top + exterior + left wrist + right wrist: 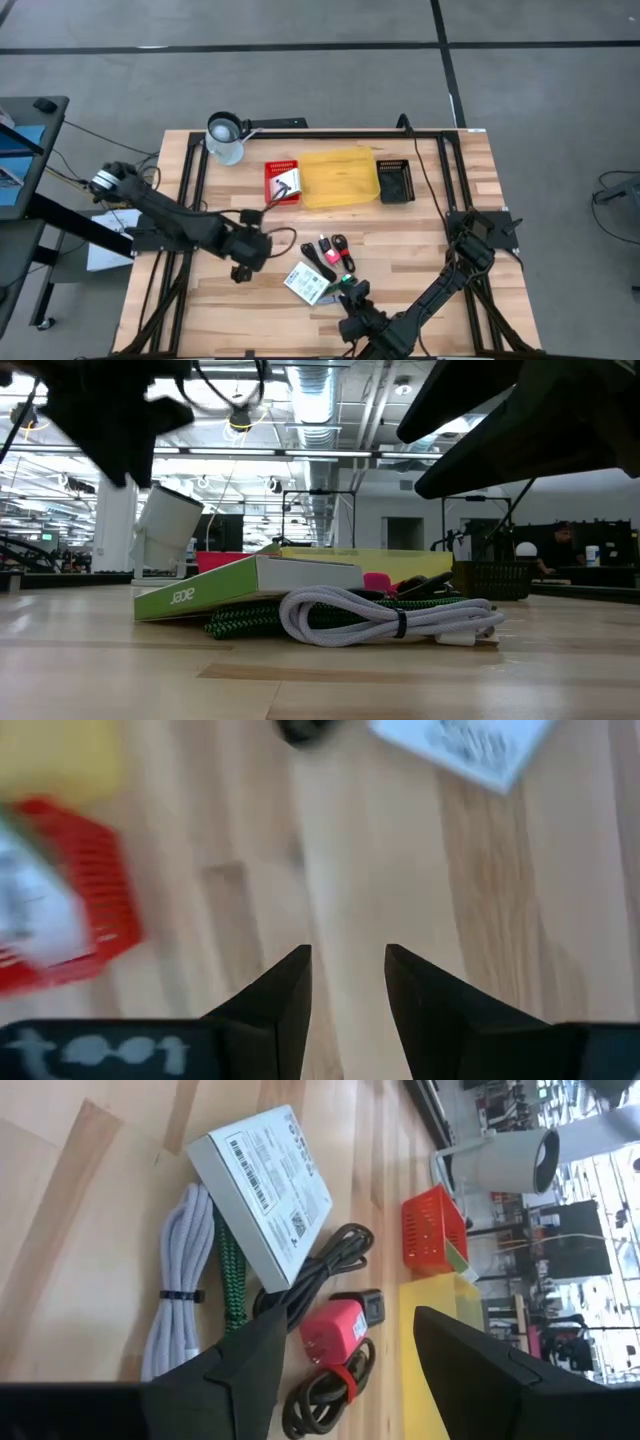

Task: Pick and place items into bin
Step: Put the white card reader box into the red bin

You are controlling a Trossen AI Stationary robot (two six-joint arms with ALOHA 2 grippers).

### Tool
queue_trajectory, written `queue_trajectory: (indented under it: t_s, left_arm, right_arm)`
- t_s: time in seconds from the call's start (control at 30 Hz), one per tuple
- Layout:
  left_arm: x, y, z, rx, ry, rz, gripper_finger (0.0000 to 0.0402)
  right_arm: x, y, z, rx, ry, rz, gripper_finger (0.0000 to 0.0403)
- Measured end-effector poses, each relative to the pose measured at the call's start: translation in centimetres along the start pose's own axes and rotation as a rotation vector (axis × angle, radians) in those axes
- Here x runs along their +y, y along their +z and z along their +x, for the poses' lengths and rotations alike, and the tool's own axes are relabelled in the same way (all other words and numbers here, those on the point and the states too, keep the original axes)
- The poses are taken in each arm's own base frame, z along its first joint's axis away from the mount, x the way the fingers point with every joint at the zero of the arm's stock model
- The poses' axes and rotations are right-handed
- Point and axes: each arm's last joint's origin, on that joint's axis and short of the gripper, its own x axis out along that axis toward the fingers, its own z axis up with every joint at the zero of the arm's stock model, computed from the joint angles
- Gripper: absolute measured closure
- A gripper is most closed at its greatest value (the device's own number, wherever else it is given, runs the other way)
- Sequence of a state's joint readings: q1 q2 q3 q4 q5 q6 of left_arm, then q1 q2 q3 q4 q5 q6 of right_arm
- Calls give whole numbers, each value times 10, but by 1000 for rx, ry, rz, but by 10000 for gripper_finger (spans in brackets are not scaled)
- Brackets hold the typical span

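The items lie in a heap on the near middle of the table: a white box with a green side (pixel 307 283) (pixel 265 1180) (pixel 250 585), a white coiled cord (pixel 175 1295) (pixel 380 615), a green braided cord (pixel 230 1280), black cords (pixel 320 1270) and a red-pink plug (pixel 330 1335). The box rests tilted on the cords. My right gripper (pixel 352 300) (pixel 350 1315) is open, hovering at the heap's near side with the plug ahead between its fingers. My left gripper (pixel 245 264) (pixel 347 952) is open over bare wood left of the heap.
A yellow bin (pixel 340 177) stands toward the far edge, with a red basket (pixel 282 182) holding something white on its left and a black basket (pixel 395 180) on its right. A white cylindrical object (pixel 225 137) stands at the far left. Bare wood lies between heap and bins.
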State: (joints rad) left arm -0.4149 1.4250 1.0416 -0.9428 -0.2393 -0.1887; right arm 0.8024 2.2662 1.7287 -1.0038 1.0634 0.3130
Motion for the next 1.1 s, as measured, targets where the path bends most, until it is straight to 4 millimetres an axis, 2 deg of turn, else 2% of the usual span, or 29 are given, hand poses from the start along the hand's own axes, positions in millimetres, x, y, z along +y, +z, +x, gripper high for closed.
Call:
queue_trajectory:
  t_s: [0.1, 0.23, 0.53, 0.83, 1.1]
  left_arm:
    - [-1, 8, 17, 33, -85, 75, 281]
    - [-6, 21, 33, -21, -189, 159, 281]
    - [0, 28, 63, 35, -204, 195, 281]
    - [6, 37, 69, -42, -246, 191, 281]
    - [5, 29, 76, -27, -248, 184, 281]
  right_arm:
    - [1, 0, -1, -1, 14, 5, 187]
    - [3, 1, -3, -3, 43, 12, 187]
    - [3, 1, -3, -2, 48, 4, 187]
    - [3, 0, -3, -1, 47, -21, 187]
    - [0, 1, 3, 10, 44, -70, 187]
